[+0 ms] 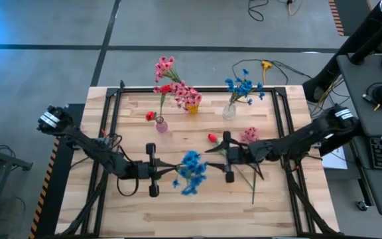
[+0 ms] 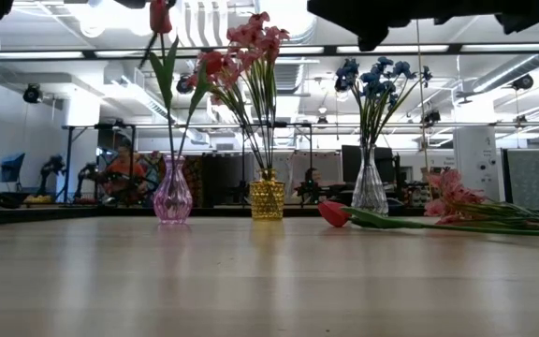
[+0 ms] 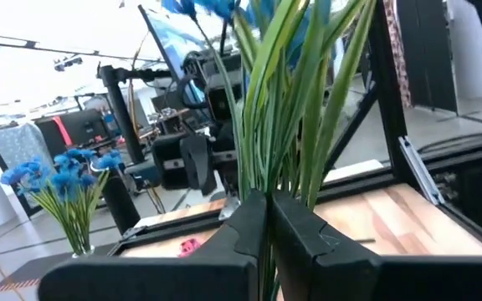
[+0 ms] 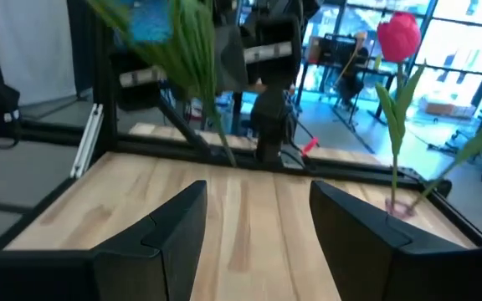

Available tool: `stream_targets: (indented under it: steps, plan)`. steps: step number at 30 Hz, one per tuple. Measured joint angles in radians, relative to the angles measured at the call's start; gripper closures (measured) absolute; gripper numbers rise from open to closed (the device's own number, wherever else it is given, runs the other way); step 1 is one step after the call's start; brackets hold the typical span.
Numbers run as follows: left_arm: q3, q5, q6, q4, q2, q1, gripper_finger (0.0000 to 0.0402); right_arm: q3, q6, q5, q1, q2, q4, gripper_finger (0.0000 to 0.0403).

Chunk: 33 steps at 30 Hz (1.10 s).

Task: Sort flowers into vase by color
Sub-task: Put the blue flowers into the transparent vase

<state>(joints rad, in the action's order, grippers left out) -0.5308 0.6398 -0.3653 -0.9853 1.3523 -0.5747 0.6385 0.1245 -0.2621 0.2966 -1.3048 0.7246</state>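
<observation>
The wooden tabletop (image 1: 197, 206) carries three vases along its far side: a pink vase (image 1: 161, 124) with a red tulip, a yellow vase (image 1: 191, 106) with pink blooms, and a clear vase (image 1: 229, 111) with blue blooms. The left gripper (image 1: 152, 170) sits over the middle of the tabletop, fingers (image 3: 245, 221) clamped on the green stems of a blue bunch (image 1: 191, 172) held clear of the wood, its blooms pointing toward the right arm. The right gripper (image 1: 228, 157) hovers just beyond that bunch with its fingers (image 4: 178, 219) spread apart and nothing between them. Beside it a red tulip (image 1: 212, 138) and a pink flower (image 1: 249, 135) lie flat on the tabletop.
</observation>
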Motion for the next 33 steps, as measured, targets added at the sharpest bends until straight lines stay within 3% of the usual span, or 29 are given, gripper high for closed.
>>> stream_targets:
  steps: [6,14,25,33]
  plan:
    - [0.026,0.007,0.012,-0.017,0.015,0.001,0.0401,0.037,-0.001,-0.001,-0.002,-0.091,0.098,0.0197]
    - [0.051,0.040,0.022,-0.059,0.014,0.011,0.0401,0.098,-0.009,-0.001,-0.002,-0.165,0.097,0.0192]
    - [0.048,0.040,0.034,-0.075,0.015,0.033,0.0401,0.237,0.017,0.007,-0.002,-0.272,0.106,0.0103]
    - [0.048,0.039,0.047,-0.079,0.015,0.035,0.0401,0.341,0.053,-0.001,-0.002,-0.363,0.155,0.0087]
